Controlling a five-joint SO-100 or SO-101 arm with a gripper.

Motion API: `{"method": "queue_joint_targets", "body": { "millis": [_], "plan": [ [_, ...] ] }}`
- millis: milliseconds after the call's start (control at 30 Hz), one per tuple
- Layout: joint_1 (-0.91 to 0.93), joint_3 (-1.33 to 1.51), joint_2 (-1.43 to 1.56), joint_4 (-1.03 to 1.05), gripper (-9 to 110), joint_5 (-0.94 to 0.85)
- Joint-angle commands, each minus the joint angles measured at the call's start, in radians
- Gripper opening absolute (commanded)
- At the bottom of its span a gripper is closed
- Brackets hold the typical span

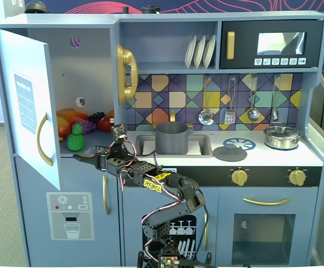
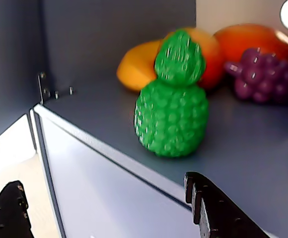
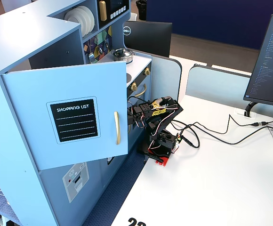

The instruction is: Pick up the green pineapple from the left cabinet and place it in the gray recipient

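The green pineapple [image 1: 76,138] stands upright near the front edge of the shelf in the open left cabinet [image 1: 89,67]. Its white door [image 1: 28,106] is swung out to the left. In the wrist view the pineapple [image 2: 173,109] is ahead, right of centre, and untouched. My gripper [image 1: 82,158] is at the shelf's front edge, just below and in front of the pineapple. Its jaws [image 2: 102,181] are wide open and empty. The gray recipient [image 1: 171,137] stands in the sink. In the side fixed view the door [image 3: 75,117] hides the pineapple and the gripper.
Orange-red fruits [image 1: 67,120] and purple grapes [image 1: 89,124] lie behind the pineapple; they also show in the wrist view [image 2: 263,74]. A flat gray lid [image 1: 229,153] and a steel lidded pot [image 1: 282,137] sit on the counter. A gold phone [image 1: 125,72] hangs on the cabinet's right wall.
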Motion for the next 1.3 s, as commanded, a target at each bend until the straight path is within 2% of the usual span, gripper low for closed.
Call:
{"method": "queue_joint_targets", "body": {
  "millis": [0,867,1267],
  "plan": [
    [0.012,-0.08,-0.067,-0.057,37,-0.005],
    [0.037,-0.419,-0.43,-0.112,41,-0.005],
    [0.066,-0.483,-0.512,-0.117,43,0.009]
  ]
}}
